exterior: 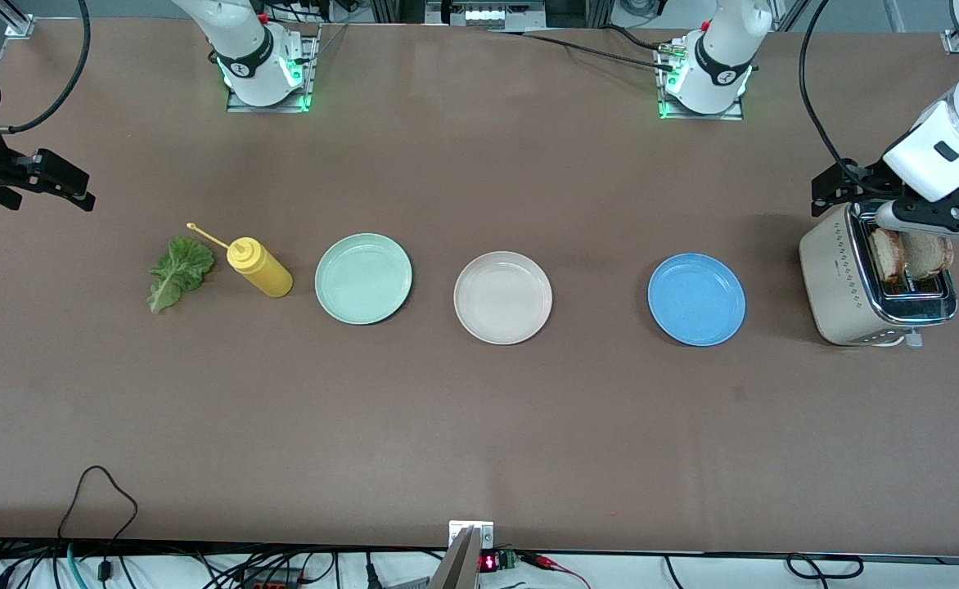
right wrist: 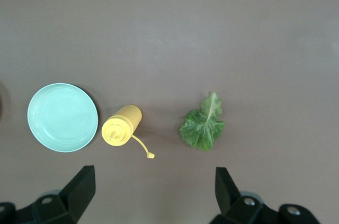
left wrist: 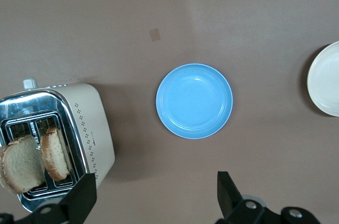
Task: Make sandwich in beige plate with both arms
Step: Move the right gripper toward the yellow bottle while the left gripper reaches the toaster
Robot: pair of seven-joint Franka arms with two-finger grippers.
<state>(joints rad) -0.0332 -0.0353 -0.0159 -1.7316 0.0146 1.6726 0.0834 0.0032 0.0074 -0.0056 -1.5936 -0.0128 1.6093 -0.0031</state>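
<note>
Hovering over the table at the left arm's end, the left gripper hangs well above the toaster and to one side of it, fingers spread wide, nothing between them. Two slices of toasted bread stand upright in the toaster's slots, tops poking out. Toaster is cream with a chrome top.

Right gripper waits high over the table at the right arm's end, jaws likewise wide apart and empty. Its wrist view looks down on a lettuce leaf, a yellow squeeze bottle and a mint-green plate.

Row across the table's middle, from the right arm's end to the left arm's: lettuce leaf flat on the table, squeeze bottle just beside it with its tethered cap hanging off, mint-green plate, beige plate, blue plate, then the toaster. Plates sit apart from one another. Beige plate holds nothing; it lies between the green and blue ones, near the table's centre.
</note>
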